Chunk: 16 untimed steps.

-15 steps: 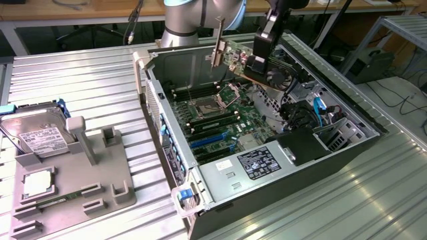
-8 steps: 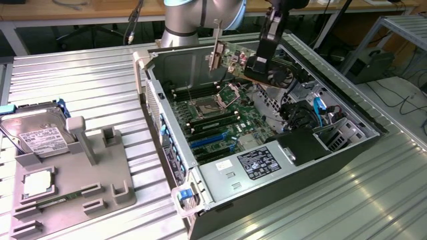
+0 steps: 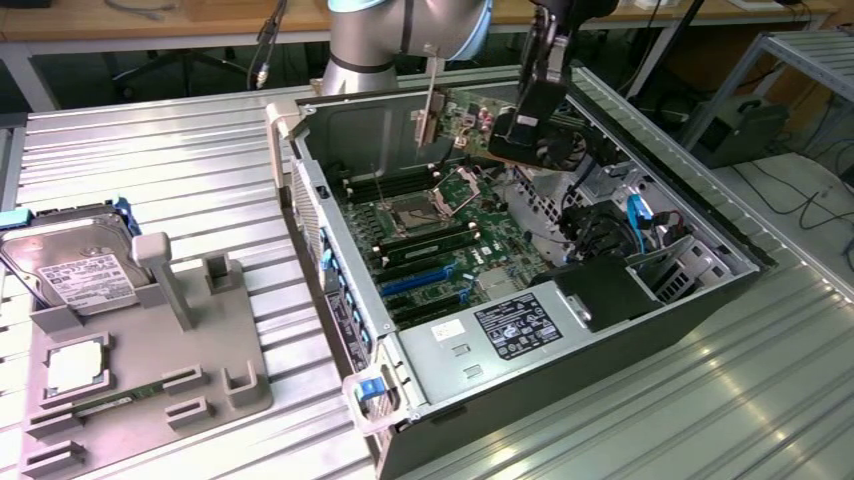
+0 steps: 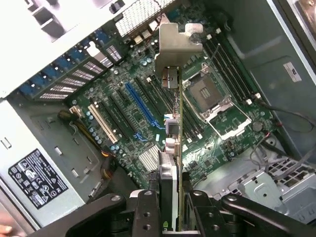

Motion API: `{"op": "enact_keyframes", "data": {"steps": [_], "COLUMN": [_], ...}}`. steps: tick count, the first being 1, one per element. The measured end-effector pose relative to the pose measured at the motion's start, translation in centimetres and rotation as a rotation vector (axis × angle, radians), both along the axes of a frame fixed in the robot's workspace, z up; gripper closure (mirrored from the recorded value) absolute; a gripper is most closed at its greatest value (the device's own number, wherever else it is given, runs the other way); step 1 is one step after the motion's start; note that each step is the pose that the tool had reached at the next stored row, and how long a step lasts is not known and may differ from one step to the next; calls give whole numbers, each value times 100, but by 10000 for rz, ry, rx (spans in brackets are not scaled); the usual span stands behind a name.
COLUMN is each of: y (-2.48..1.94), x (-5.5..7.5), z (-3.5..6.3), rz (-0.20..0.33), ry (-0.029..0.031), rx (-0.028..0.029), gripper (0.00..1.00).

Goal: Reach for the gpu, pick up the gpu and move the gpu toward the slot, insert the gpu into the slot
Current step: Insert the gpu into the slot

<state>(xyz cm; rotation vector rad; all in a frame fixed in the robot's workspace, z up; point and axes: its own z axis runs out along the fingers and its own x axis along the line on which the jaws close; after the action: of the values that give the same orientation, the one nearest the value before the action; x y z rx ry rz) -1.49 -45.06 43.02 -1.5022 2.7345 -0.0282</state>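
Jaws pinching the gpu (image 4: 174,128): gripper (image 4: 173,197) clamps the card's edge between both fingers, firm hold, card hanging edge-on below it. Open computer case (image 3: 304,205) lies on its side, green motherboard (image 4: 217,148) exposed inside. In the exterior view the gripper (image 3: 514,130) holds the gpu (image 3: 467,112) up in the air over the far end of the case, above the CPU socket (image 4: 210,91) area, clear of the board, touching nothing. The slot (image 4: 140,106), the long blue strip, sits empty and well apart from the card; in the exterior view it (image 3: 424,279) is lower and nearer the camera. Silver bracket (image 4: 177,44) points away from the gripper.

Step, as I judge it: pick done, carry toward the slot under way, insertion not yet started. Seating calls for the card's connector edge parallel to and directly over the blue strip, bracket toward the case's rear wall, then a straight push down.
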Motion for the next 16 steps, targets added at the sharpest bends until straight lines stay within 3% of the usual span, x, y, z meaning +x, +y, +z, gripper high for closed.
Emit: {"op": "enact_keyframes", "data": {"steps": [16], "y": [0], "x": [0], "z": [0], "rz": [3286], "ry": [0], "rx": [0], "gripper": [73]}}
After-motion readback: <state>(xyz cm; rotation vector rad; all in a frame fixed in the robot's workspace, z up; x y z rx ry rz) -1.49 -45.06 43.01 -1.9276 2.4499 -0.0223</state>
